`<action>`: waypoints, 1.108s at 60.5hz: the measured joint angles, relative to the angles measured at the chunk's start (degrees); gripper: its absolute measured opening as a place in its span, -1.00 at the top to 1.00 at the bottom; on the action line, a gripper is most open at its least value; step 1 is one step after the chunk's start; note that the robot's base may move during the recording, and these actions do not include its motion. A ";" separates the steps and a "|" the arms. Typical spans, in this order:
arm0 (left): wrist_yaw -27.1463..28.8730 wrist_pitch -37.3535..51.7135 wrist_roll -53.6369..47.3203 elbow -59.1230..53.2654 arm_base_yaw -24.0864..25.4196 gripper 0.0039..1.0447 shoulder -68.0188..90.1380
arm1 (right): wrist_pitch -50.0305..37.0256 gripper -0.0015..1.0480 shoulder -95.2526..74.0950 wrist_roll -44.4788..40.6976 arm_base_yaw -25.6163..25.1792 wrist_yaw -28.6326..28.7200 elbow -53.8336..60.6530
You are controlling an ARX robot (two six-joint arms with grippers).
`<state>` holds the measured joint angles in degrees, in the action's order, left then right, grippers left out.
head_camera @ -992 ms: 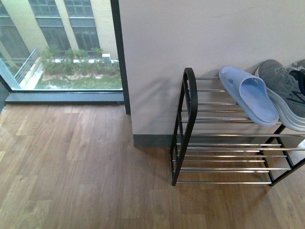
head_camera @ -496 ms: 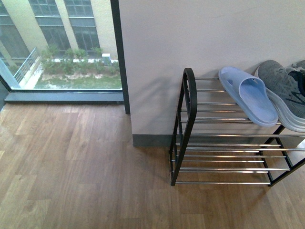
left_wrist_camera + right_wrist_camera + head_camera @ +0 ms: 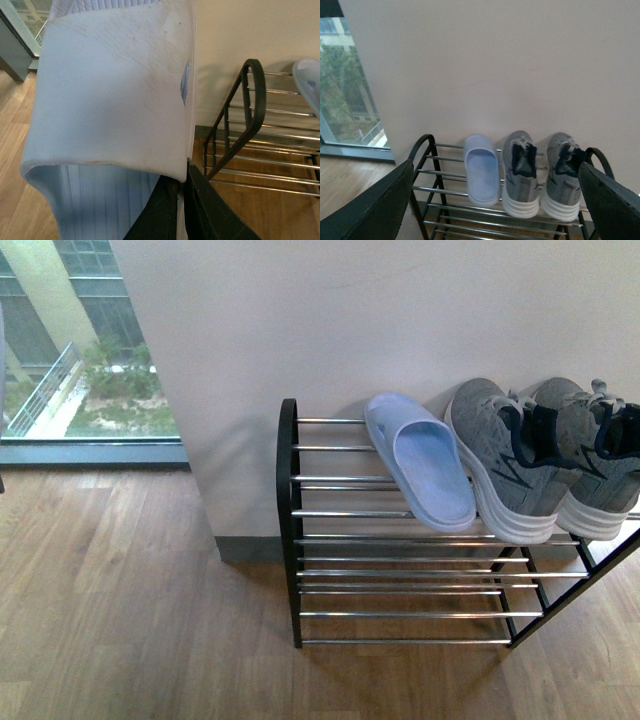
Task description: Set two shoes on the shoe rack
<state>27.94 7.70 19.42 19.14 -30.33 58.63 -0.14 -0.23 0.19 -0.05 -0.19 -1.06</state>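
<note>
Both grey sneakers (image 3: pixel 545 455) sit side by side on the shoe rack (image 3: pixel 400 540) top tier, toes toward the wall, beside a light blue slipper (image 3: pixel 420 460). Right tool (image 3: pixel 495 200) faces the rack from a distance, fingers spread wide, empty. Left tool (image 3: pixel 182 200) pinches a second blue slipper (image 3: pixel 110 100), held off the rack's end.

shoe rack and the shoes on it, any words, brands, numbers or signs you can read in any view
None: no text, number or sign reads in any view.
Grey sneakers: dark zigzag side marking, no letters.
Blue slipper on the shoe rack: plain.
Slipper in the left gripper: only scuffs.
</note>
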 joint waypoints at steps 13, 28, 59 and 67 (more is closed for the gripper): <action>0.44 0.00 0.00 0.00 0.11 0.97 -0.02 | 0.02 -0.82 -0.04 0.00 0.00 0.20 0.00; 0.15 0.00 -0.02 0.00 0.07 0.97 0.02 | 0.07 -0.82 -0.04 0.00 0.02 -0.04 0.00; 0.07 0.00 -0.02 0.00 -0.02 0.97 -0.02 | 0.07 -0.82 -0.02 0.00 0.02 -0.07 0.00; 0.33 0.00 -0.02 -0.02 0.02 0.97 -0.02 | 0.07 -0.82 -0.02 0.00 0.02 -0.02 0.00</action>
<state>28.27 7.70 19.40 19.11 -30.30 58.61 -0.08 -0.25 0.19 -0.03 -0.21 -1.06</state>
